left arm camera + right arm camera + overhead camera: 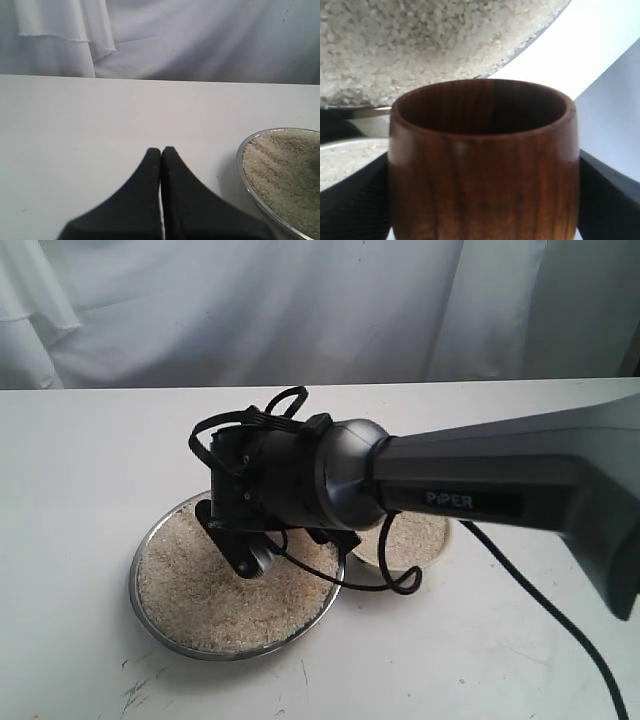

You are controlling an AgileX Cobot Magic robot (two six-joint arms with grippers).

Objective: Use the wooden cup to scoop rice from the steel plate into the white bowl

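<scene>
A white cloth (pixel 300 300) hangs behind a white table (pixel 80 490). On the table stands the plate (pixel 136 585), filled with rice (pixel 210 600). Just beside it, on the right arm's side, is the bowl (pixel 449 537), half hidden by the arm (pixel 480 480) and also holding some rice.

The right arm reaches across from the right of the exterior view, and its gripper (pixel 250 558) hangs over the plate. The right wrist view shows the black fingers (pixel 355 200) clamped on either side of the cup (pixel 482 165), which is gripped by its wall. The cup's dark mouth is open to the camera, and the rice-filled plate lies close behind it. Whether the cup touches the grains cannot be told.

The left gripper (pixel 161 155) is out of the exterior view. In its own wrist view it sits well above bare table, tips pressed together with nothing between them. The plate's rim is near it but apart.
</scene>
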